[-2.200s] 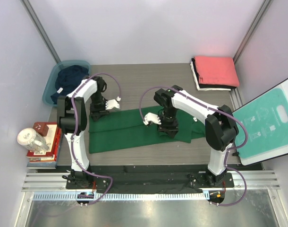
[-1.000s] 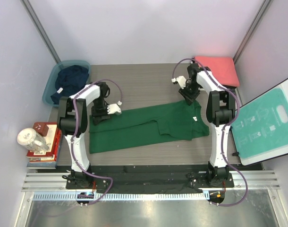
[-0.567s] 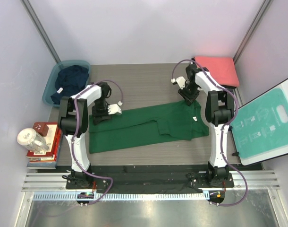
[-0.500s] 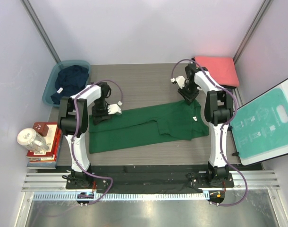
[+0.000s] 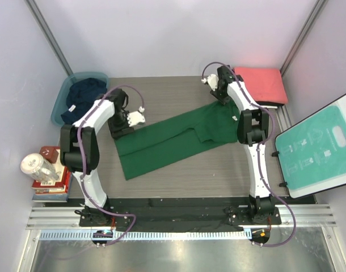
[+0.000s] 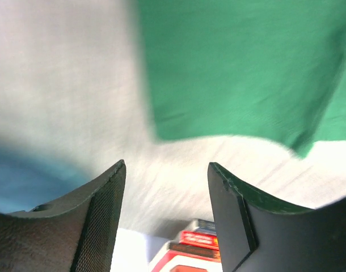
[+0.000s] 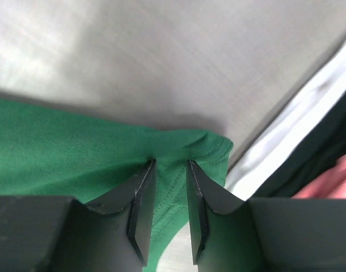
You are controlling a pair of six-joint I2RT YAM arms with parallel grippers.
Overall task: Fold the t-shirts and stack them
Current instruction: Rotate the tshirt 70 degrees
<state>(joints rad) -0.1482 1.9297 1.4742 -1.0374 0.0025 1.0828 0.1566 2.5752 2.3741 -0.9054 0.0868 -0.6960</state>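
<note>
Now the plain dark green cotton t-shirt [image 5: 173, 139] lies slantwise on the grey wood-grain worktop [image 5: 161, 93], where half a second ago it lay nearly level. Its far right end has been dragged toward the folded coral-red t-shirt [image 5: 261, 85]. The right pincer [image 7: 168, 170], nearly closed, pinches the hem at that end. The left pincer [image 6: 166, 166], jaws parted, holds nothing and hangs just off the shirt's left edge. Likely the garment is being repositioned and pulled flat before the next fold.

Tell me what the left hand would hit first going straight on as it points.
Probably the bare grey wood-grain table, just short of the dark green cotton t-shirt's edge; depth is unclear.
</note>
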